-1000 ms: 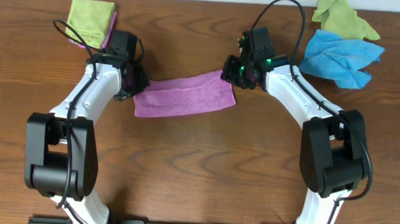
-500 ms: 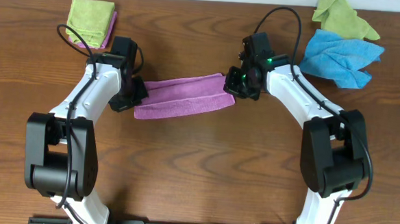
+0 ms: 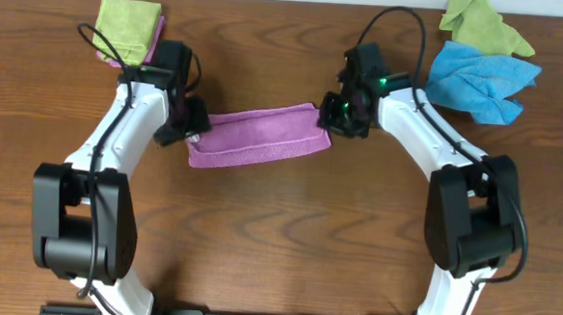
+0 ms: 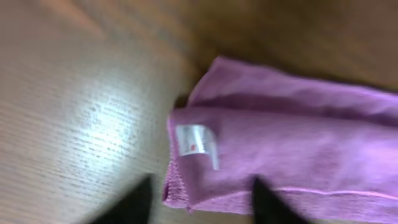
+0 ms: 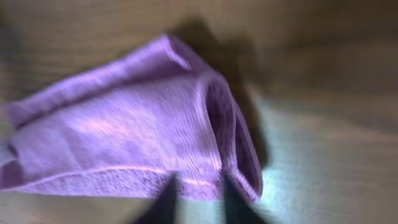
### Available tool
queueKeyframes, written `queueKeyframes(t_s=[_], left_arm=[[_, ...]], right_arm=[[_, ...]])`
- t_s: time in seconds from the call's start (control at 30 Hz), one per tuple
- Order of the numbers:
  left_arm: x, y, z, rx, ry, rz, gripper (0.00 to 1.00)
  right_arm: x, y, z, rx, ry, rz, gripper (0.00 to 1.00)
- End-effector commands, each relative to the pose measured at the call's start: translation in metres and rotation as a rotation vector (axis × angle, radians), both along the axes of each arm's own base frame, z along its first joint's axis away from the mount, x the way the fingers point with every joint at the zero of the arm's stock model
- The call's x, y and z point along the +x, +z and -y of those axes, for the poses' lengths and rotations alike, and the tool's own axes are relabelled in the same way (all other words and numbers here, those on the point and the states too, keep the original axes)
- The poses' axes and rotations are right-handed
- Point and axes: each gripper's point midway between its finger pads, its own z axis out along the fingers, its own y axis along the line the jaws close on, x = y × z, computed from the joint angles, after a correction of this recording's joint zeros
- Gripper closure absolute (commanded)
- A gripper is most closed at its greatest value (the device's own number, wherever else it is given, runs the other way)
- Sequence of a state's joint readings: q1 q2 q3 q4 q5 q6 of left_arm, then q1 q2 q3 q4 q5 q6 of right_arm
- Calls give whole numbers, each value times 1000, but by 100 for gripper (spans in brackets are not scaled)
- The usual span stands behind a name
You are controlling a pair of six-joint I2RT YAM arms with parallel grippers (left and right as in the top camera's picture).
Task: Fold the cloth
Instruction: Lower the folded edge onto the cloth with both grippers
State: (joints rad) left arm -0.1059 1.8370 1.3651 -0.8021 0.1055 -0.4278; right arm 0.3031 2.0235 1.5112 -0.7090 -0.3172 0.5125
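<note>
the cloth (image 3: 258,137) is lilac microfibre, folded into a long narrow band with a stitched hem along its edges. it lies flat on the table (image 3: 277,234), its right end a little farther from the arm bases than its left end. a small white tag (image 4: 198,140) shows near the cloth's left end, and at its right end the layers gape open in a loose loop.

well beyond the cloth's left end, at the table's far edge, sits a folded green cloth (image 3: 127,24). well past the cloth's right end lie a blue cloth (image 3: 479,79) and, beyond it, a crumpled green cloth (image 3: 481,25). nothing lies on the cloth or across it.

the left gripper (image 4: 202,202) sits at the cloth's left end, jaws partly open, with the hemmed corner showing between the two fingertips. the right gripper (image 5: 199,199) sits at the cloth's right end, its fingertips a narrow gap apart over the hem; the right wrist view is too blurred to tell whether they pinch the cloth.
</note>
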Motion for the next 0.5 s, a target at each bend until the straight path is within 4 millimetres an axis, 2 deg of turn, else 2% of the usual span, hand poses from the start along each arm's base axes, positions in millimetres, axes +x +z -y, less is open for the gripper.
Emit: queueKeyframes(t_s=[0.0,0.07,0.1,0.17,0.27,0.47], left_arm=[[14,36,2,-3,-36,116,94],[16,35,5,-1,-44,123,94],[15,30,9,2,-53,116,94],[11,11,16,6,-70,86,94],[7,-4,25,6,-84,55,94],[8,-5,28,5,-93,57,94]], right_arm=[[24,62,-1,22,51,196,98],[27,69,-5,-8,72,245,99],[27,66,-3,-61,77,261,98],[25,53,-5,-151,101,263,99],[22,33,-8,-223,121,245,98],[12,-13,-18,-267,183,164,98]])
